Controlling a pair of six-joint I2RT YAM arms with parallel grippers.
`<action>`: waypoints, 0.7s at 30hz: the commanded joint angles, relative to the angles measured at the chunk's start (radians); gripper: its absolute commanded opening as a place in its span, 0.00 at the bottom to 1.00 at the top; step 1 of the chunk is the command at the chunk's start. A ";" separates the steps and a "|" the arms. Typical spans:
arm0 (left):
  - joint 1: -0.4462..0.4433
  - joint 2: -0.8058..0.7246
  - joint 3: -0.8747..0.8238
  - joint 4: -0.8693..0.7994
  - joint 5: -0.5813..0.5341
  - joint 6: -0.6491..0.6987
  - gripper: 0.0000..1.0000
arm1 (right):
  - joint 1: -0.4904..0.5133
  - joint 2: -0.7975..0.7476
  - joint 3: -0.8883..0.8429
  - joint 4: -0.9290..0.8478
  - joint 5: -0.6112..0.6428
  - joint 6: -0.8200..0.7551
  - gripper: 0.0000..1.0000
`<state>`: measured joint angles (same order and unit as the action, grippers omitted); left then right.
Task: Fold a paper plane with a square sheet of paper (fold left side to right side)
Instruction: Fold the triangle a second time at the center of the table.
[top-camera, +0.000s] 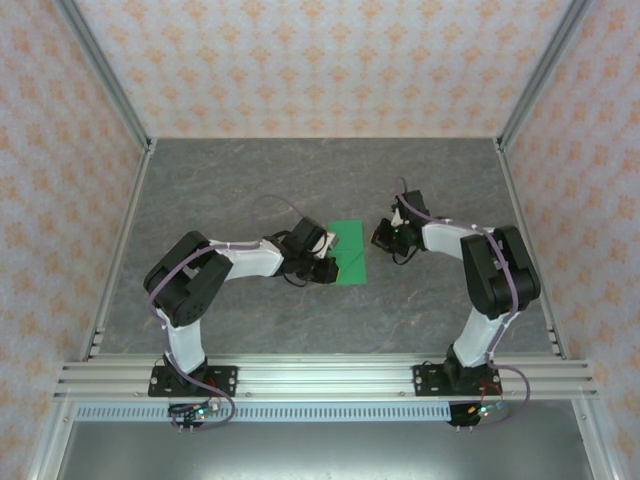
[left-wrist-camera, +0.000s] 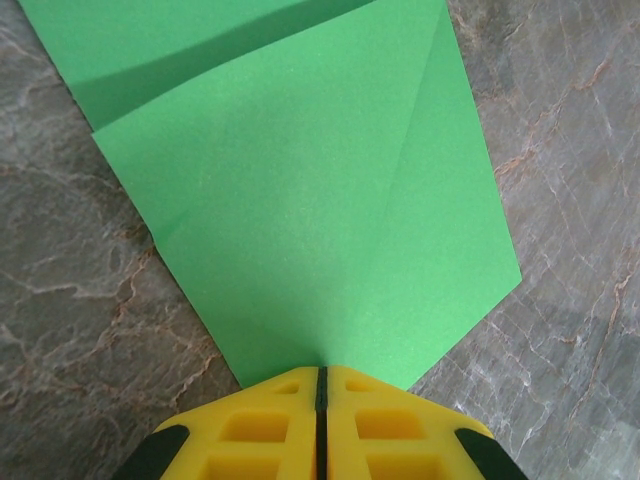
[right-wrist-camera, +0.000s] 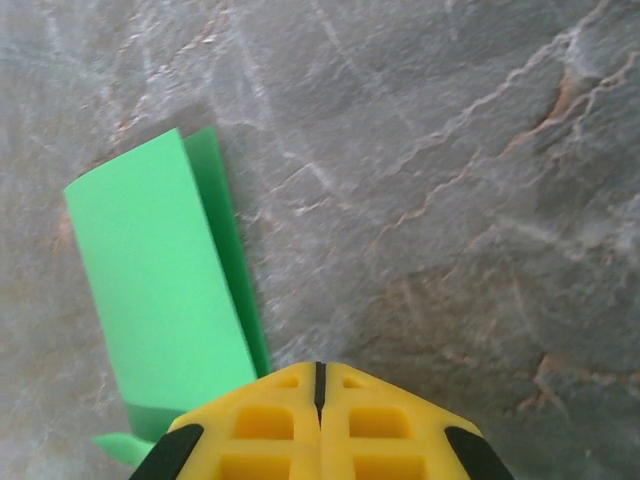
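Note:
The square sheet of paper (top-camera: 350, 248) is bright green and lies mid-table, partly folded over itself. In the left wrist view its upper flap (left-wrist-camera: 320, 200) rises off the lower layer (left-wrist-camera: 150, 40), carries a diagonal crease, and narrows to a corner that runs into my left gripper (left-wrist-camera: 320, 372). That gripper (top-camera: 328, 268) is shut on this corner at the paper's near-left edge. My right gripper (top-camera: 383, 236) is shut with nothing in it, hovering over bare table just right of the sheet. The right wrist view has the paper (right-wrist-camera: 150, 280) to the left of the right gripper (right-wrist-camera: 320, 368), top layer slightly curled.
The grey marbled tabletop (top-camera: 250, 190) is boxed in by patterned walls on three sides. An aluminium rail (top-camera: 320, 375) carrying both arm bases runs along the near edge.

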<state>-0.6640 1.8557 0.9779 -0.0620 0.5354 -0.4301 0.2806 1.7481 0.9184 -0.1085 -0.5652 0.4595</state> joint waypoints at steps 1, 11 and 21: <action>-0.014 -0.001 -0.038 -0.116 -0.058 -0.010 0.10 | 0.026 -0.084 -0.039 0.024 -0.029 0.036 0.02; -0.014 -0.001 -0.022 -0.113 -0.054 -0.012 0.10 | 0.136 -0.048 -0.079 0.172 -0.098 0.158 0.02; -0.014 -0.023 0.055 -0.154 -0.045 0.005 0.11 | 0.142 0.057 -0.036 0.079 -0.036 0.122 0.02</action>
<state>-0.6701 1.8519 1.0012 -0.1055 0.5156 -0.4294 0.4198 1.7786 0.8562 0.0162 -0.6464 0.6006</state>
